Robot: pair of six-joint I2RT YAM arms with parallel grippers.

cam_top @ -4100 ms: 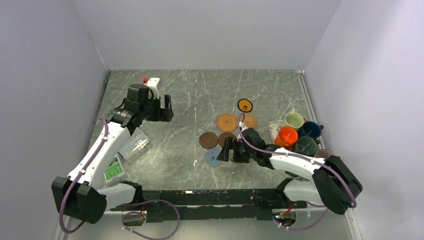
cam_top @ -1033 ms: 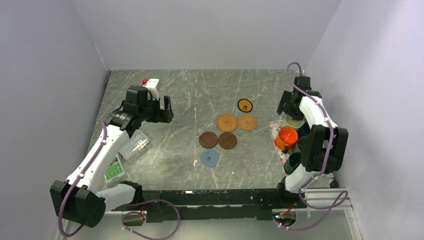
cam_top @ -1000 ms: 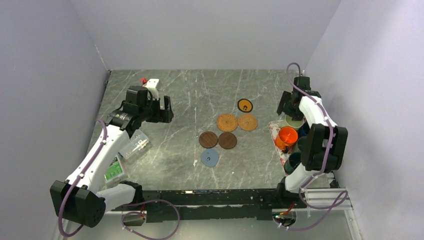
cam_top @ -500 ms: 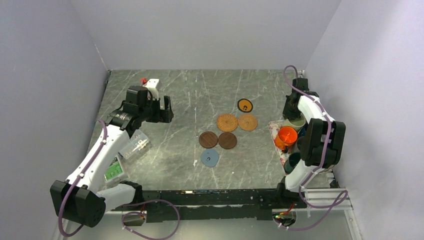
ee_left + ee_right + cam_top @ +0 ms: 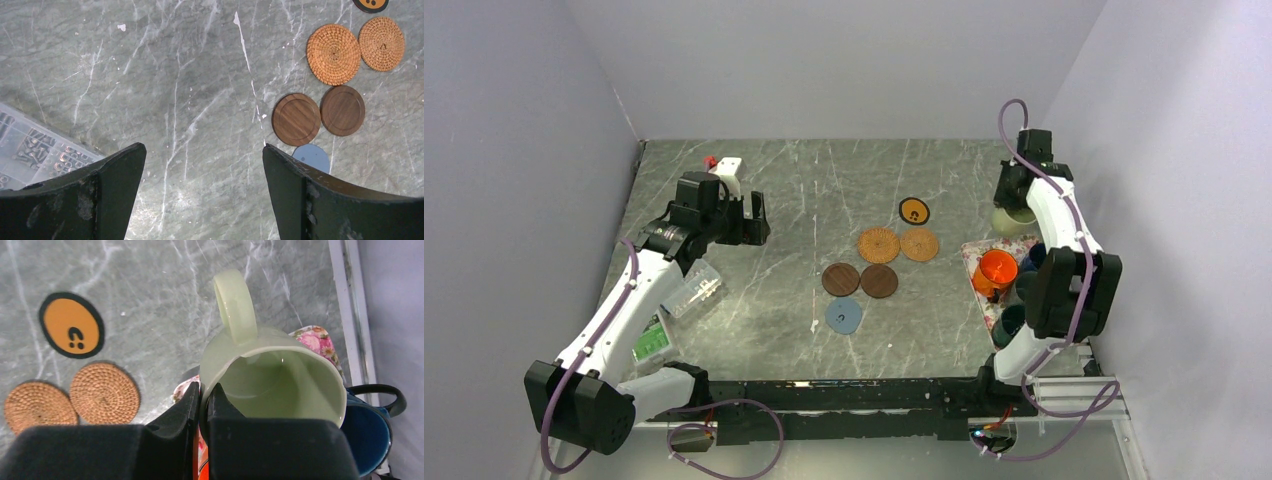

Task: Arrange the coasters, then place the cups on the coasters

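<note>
While your left gripper point(image 5: 750, 217) hangs wide open and empty at ten o'clock, the six coasters point(image 5: 841, 279) lie grouped about the table's point(image 5: 784, 190) centre, none bearing a cup. At two o'clock your right gripper point(image 5: 204, 391) is clamped on the rim of the cream cup point(image 5: 280, 375), apparently lifted clear of the floral tray point(image 5: 976, 252). The other cups point(image 5: 999, 270) wait at three o'clock, so I'd judge placing barely begun.
</note>
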